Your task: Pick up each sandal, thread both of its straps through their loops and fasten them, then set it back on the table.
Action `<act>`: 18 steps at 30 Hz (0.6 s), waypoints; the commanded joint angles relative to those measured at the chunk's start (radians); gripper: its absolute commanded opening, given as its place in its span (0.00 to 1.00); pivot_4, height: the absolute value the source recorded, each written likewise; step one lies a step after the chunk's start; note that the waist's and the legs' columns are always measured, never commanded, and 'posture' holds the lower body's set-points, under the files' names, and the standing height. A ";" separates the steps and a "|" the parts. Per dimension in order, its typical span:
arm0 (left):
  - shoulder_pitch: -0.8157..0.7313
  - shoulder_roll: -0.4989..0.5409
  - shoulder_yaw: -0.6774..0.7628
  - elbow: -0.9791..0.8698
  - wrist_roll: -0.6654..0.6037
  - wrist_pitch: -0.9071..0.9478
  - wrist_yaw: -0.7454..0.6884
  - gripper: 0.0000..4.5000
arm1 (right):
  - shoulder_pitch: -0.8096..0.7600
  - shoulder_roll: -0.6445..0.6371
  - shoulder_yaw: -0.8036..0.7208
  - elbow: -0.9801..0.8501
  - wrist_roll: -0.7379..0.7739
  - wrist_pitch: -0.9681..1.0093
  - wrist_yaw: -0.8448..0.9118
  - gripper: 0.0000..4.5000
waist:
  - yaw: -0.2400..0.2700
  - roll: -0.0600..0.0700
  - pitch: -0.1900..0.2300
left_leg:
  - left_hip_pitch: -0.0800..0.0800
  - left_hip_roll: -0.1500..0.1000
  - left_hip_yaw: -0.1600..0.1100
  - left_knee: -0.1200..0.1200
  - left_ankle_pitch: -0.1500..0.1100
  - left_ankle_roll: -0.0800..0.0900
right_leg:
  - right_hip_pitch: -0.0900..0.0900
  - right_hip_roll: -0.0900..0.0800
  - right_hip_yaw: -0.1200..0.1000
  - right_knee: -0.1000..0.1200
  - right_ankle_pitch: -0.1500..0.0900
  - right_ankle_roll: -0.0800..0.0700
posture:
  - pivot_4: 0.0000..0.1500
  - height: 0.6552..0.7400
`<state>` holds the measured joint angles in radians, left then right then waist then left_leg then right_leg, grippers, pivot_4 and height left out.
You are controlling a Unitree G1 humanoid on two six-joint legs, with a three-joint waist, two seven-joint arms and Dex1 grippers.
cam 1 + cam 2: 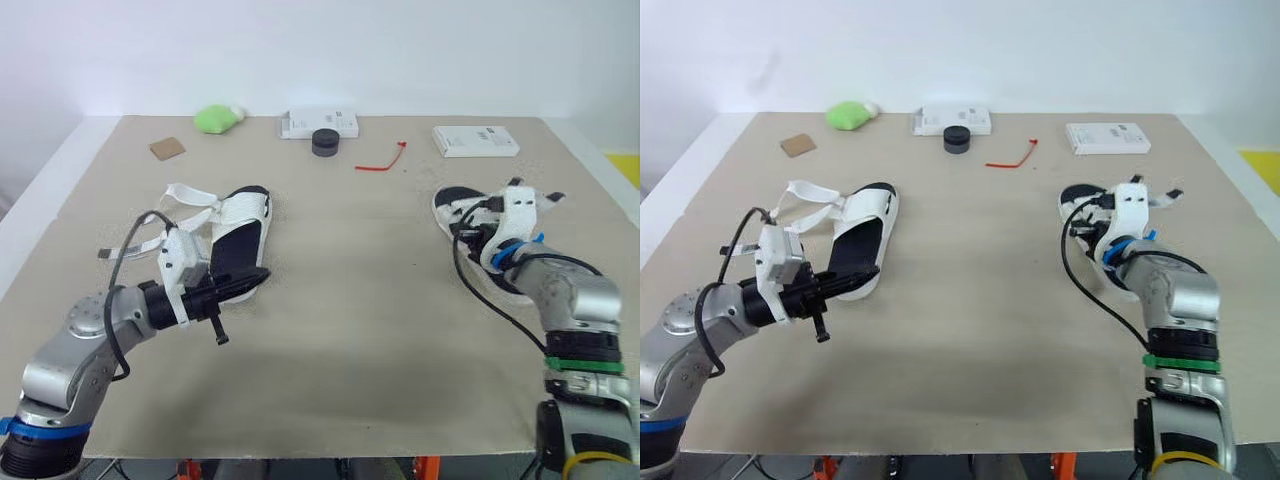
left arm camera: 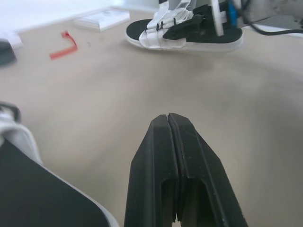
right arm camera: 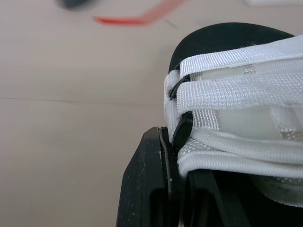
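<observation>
The left sandal [image 1: 240, 228], white-strapped with a black footbed, lies on the table with its loose straps [image 1: 185, 200] spread out to the left. My left gripper [image 1: 260, 275] is shut and empty, its fingertips [image 2: 168, 120] raised beside that sandal's near end [image 2: 28, 189]. The right sandal [image 1: 450, 205] lies at the table's right side. My right gripper [image 1: 478, 232] is at its straps. In the right wrist view the black fingers [image 3: 156, 179] are closed against a white webbing strap [image 3: 236, 94] by a black loop.
Along the far edge sit a green lump [image 1: 215, 118], a brown card [image 1: 167, 148], a white box [image 1: 320, 122] with a black round thing [image 1: 325, 141] in front, a red tie [image 1: 382, 160] and another white box [image 1: 475, 140]. Bare table [image 1: 350, 300] lies between the sandals.
</observation>
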<state>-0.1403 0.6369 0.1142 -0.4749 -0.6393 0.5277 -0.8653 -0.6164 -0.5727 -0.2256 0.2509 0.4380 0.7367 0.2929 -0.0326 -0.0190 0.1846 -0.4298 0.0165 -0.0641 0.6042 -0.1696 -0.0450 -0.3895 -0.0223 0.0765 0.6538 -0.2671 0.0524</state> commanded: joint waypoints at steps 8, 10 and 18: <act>0.012 -0.010 -0.001 -0.079 -0.031 0.011 0.067 0.00 | -0.105 0.107 -0.126 0.129 -0.002 -0.005 -0.175 0.19 | -0.010 -0.001 0.000 | 0.002 -0.001 0.000 0.001 0.006 0.004 | 0.001 0.000 0.001 0.003 0.005 0.001 | 1.00 1.00; 0.011 -0.013 -0.005 -0.078 -0.032 0.011 0.071 0.00 | -0.096 0.103 -0.113 0.088 0.009 0.030 -0.147 0.36 | -0.012 0.000 0.000 | 0.002 -0.001 0.001 0.001 0.008 0.005 | 0.001 0.000 0.001 0.003 0.006 0.003 | 1.00 1.00; 0.003 -0.013 0.009 -0.052 -0.051 0.017 0.070 0.00 | -0.013 -0.048 -0.202 -0.054 0.155 0.195 0.080 0.65 | -0.011 0.000 0.000 | 0.002 -0.001 0.002 0.001 0.008 0.005 | 0.000 0.001 0.003 0.003 0.007 0.002 | 1.00 1.00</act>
<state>-0.1292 0.6217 0.1020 -0.5186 -0.6711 0.5480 -0.7943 -0.6295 -0.5800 -0.3789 0.2735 0.5403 0.9026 0.3134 -0.0434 -0.0192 0.1844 -0.4286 0.0152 -0.0617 0.6049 -0.1617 -0.0398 -0.3894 -0.0223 0.0795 0.6564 -0.2602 0.0548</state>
